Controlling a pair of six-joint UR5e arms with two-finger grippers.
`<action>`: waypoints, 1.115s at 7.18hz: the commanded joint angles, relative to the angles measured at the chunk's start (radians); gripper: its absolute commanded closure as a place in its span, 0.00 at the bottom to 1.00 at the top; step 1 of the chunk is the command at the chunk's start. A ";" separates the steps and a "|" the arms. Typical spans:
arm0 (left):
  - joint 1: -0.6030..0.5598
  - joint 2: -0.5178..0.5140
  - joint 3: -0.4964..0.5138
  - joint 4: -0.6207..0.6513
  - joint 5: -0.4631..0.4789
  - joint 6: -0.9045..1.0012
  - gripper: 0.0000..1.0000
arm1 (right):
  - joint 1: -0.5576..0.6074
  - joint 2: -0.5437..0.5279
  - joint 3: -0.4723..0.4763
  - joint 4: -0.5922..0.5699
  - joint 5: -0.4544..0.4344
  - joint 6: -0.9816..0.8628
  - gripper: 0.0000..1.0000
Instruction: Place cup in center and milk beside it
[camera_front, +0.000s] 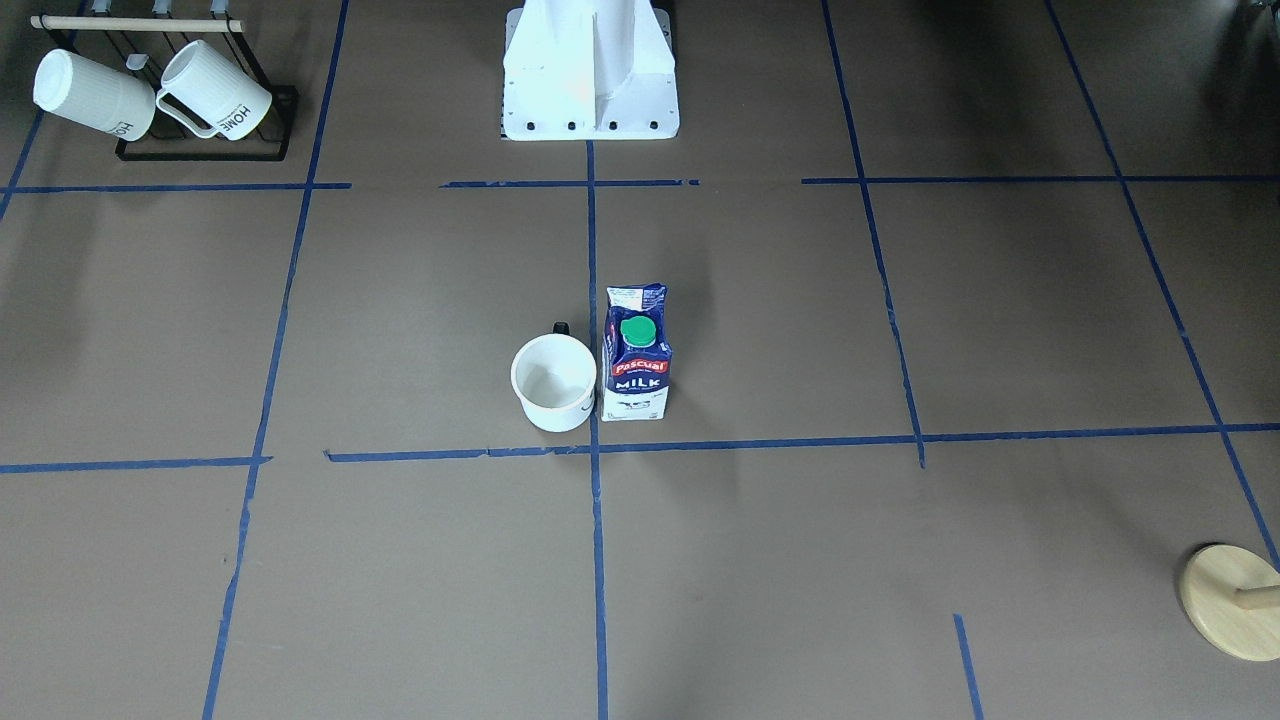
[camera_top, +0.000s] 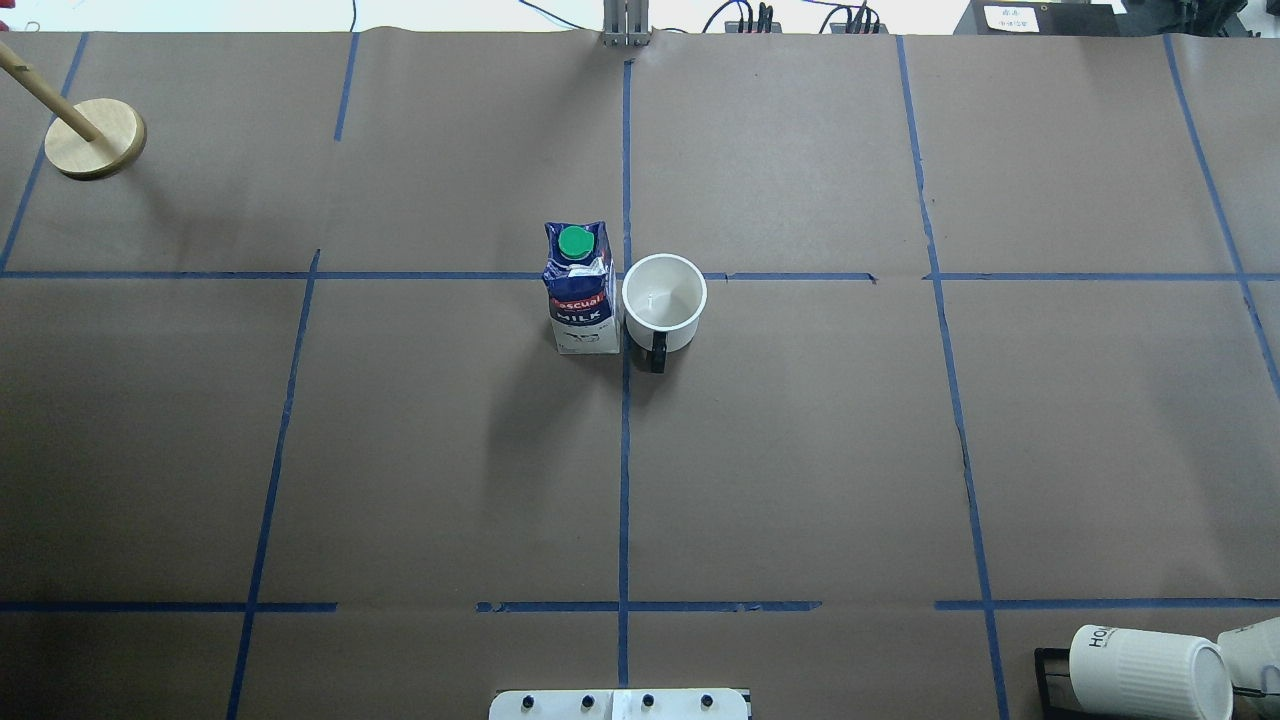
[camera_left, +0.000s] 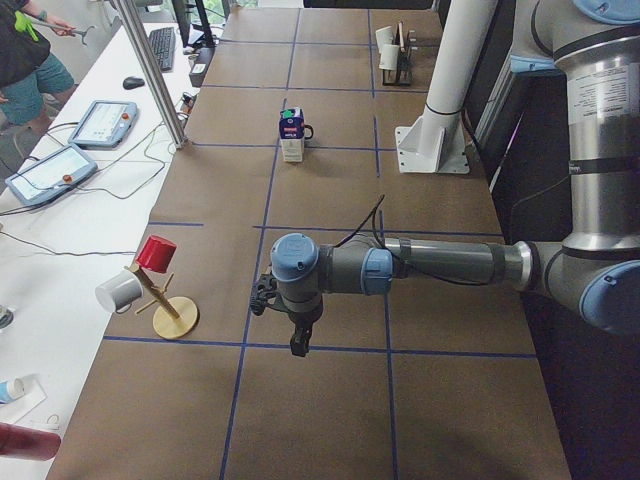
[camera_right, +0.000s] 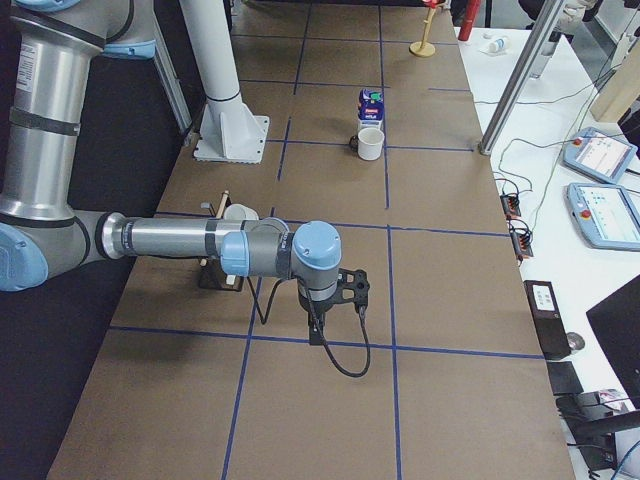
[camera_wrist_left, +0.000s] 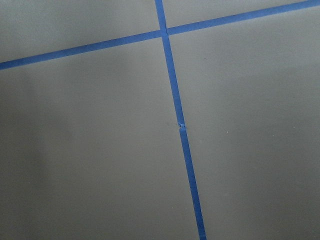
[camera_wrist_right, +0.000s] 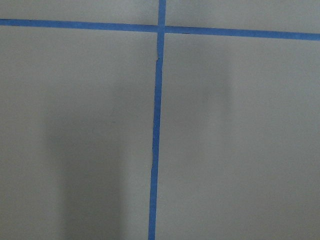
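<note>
Facing the robot, we see the smooth white cup (camera_front: 553, 383), round-rimmed and glossy inside, standing upright on the brown paper-covered table (camera_front: 850, 600). It sits in a corner of the crossing of blue tape lines (camera_front: 594, 449) at the middle of the grid, just on the robot's side of the cross line. Across the long line, just beside it, stands the tall dark-blue and white milk carton (camera_front: 636, 355). It is boxy, with a round green cap, a red label and "MILK" lettering on the face toward this camera. We cannot tell whether the two touch. The overhead view adds what this one nearly hides: the cup's small black handle, turned toward the robot.

The arms show only in the side views. The exterior left view has the left gripper (camera_left: 297, 345) hanging fingers-down over the paper near that end of the table, well apart from the cup. The exterior right view has the right gripper (camera_right: 316, 337) hanging likewise at the opposite end. For both, we cannot tell how wide the fingers stand. The wrist cameras show only matte paper and tape.

The front-facing view shows two ribbed white mugs (camera_front: 95, 95) tilted on a black wire rack (camera_front: 205, 152). Overhead we see a round pale wooden base (camera_top: 95, 138) with a peg. The left side view shows that this stand bears a red cup (camera_left: 156, 253).
</note>
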 joint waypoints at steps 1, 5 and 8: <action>0.000 0.000 -0.001 0.000 -0.001 0.000 0.00 | -0.002 0.000 0.000 0.000 0.000 0.000 0.00; 0.000 0.000 -0.004 0.000 -0.001 0.000 0.00 | -0.010 0.000 0.000 0.000 0.000 0.000 0.00; 0.000 0.000 -0.006 0.002 -0.001 0.000 0.00 | -0.016 0.000 0.000 0.000 0.002 0.000 0.00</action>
